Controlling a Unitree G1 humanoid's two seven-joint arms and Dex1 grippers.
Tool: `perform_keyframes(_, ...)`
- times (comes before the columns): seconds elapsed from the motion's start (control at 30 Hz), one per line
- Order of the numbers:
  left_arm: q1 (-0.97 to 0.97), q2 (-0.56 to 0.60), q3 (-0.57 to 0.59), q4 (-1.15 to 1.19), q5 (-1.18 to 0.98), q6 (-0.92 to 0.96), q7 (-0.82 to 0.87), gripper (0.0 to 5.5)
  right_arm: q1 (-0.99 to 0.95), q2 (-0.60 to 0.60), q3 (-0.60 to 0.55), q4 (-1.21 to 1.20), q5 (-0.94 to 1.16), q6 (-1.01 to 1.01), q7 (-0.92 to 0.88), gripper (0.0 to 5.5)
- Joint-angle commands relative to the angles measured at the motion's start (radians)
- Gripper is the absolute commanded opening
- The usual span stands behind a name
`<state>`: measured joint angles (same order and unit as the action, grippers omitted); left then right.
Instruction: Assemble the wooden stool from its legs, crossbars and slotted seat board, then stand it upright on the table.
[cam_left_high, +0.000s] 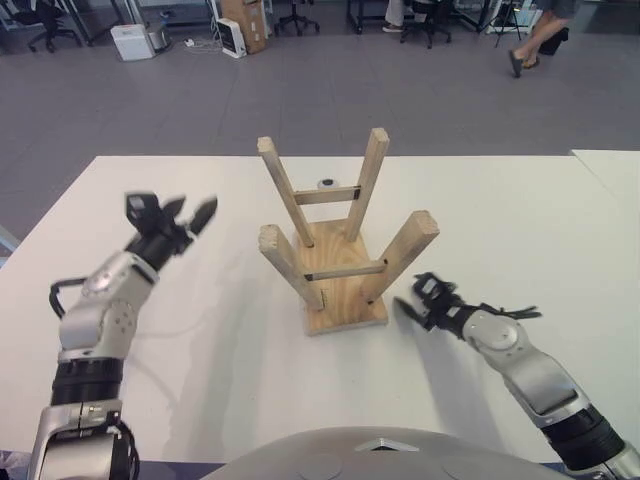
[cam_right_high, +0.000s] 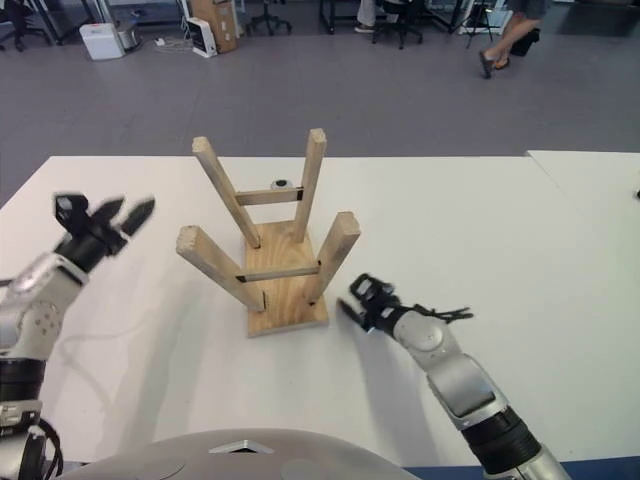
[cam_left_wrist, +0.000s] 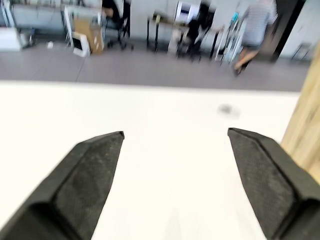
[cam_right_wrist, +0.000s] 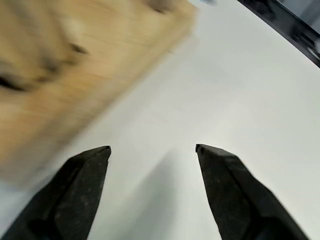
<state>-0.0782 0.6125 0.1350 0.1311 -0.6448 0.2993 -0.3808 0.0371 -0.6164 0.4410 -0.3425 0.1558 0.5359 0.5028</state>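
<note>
The wooden stool (cam_left_high: 335, 255) stands upside down in the middle of the white table (cam_left_high: 520, 220), its seat board (cam_left_high: 345, 305) flat on the surface. Its legs splay upward, joined by two crossbars (cam_left_high: 345, 270). My left gripper (cam_left_high: 180, 212) hovers open above the table, to the left of the stool and apart from it; one leg (cam_left_wrist: 305, 125) shows at the edge of the left wrist view. My right gripper (cam_left_high: 415, 297) is open, low over the table just right of the seat board's near corner (cam_right_wrist: 75, 65), touching nothing.
A small light grey round object (cam_left_high: 326, 183) lies on the table behind the stool. A second table (cam_left_high: 610, 165) adjoins at the right. Office chairs and boxes stand on the floor beyond the far edge.
</note>
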Motion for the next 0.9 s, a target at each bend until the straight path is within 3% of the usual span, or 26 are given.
perform_keyframes(0.03, 0.0, -0.006, -0.015, 0.055, 0.108, -0.037, -0.045, 3.82, -0.05, 0.108, -0.047, -0.109, 0.502, 0.254, 0.301, 3.2)
perform_keyframes(0.17, 0.02, -0.023, -0.009, 0.108, 0.165, -0.062, -0.075, 3.82, -0.041, 0.054, -0.222, -0.053, 0.581, 0.27, 0.317, 3.2)
perform_keyframes(0.3, 0.088, 0.001, -0.033, 0.124, 0.271, -0.108, -0.13, 3.82, -0.202, 0.054, -0.432, 0.193, 0.422, 0.116, 0.126, 3.2)
perform_keyframes(0.4, 0.183, 0.089, -0.131, 0.06, 0.36, -0.146, -0.306, 3.82, -0.42, 0.115, -0.455, 0.473, 0.225, -0.093, -0.059, 3.2)
perform_keyframes(0.47, 0.245, 0.163, -0.176, 0.001, 0.354, -0.152, -0.485, 3.82, -0.578, 0.172, -0.459, 0.678, 0.162, -0.23, -0.087, 3.2)
perform_keyframes(0.67, 0.259, 0.238, -0.2, -0.09, 0.297, -0.126, -0.744, 3.82, -0.893, 0.311, -0.453, 1.188, 0.102, -0.494, 0.065, 3.2)
perform_keyframes(0.77, 0.192, 0.187, -0.226, -0.058, 0.349, -0.142, -0.708, 3.82, -0.957, 0.384, -0.45, 1.347, 0.098, -0.551, 0.2, 3.2)
perform_keyframes(0.9, 0.054, 0.101, -0.263, 0.091, 0.475, -0.188, -0.574, 3.82, -0.929, 0.391, -0.464, 1.339, 0.182, -0.453, 0.583, 3.2)
